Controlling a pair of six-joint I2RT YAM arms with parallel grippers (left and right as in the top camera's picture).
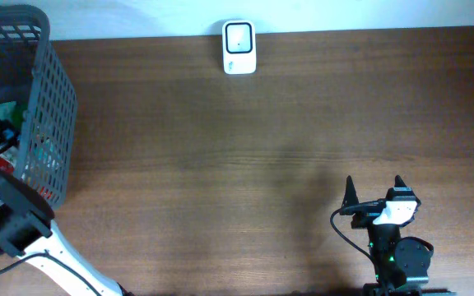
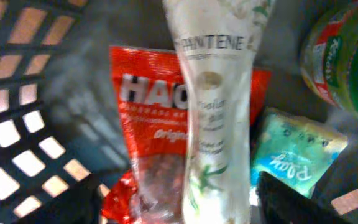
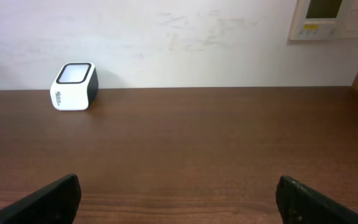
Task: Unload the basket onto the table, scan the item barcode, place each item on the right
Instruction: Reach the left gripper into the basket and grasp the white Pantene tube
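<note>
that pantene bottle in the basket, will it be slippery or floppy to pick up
The Pantene bottle looks glossy and smooth, so it may slip between the left fingers. It seems rounded and lies across a red bag, so it could roll aside when nudged. It looks like moulded plastic, probably fairly stiff rather than floppy.

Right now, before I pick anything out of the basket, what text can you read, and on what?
"PANTENE": white bottle; the smaller print below it is blurred.
"HAC" and "Origi": red bag; the rest is hidden behind the bottle.
Teal pack: lettering partly readable, starting with "P" and ending in "y".
Green container: red label too blurred to read.
Scanner and wall panel: markings too small to read.
</note>
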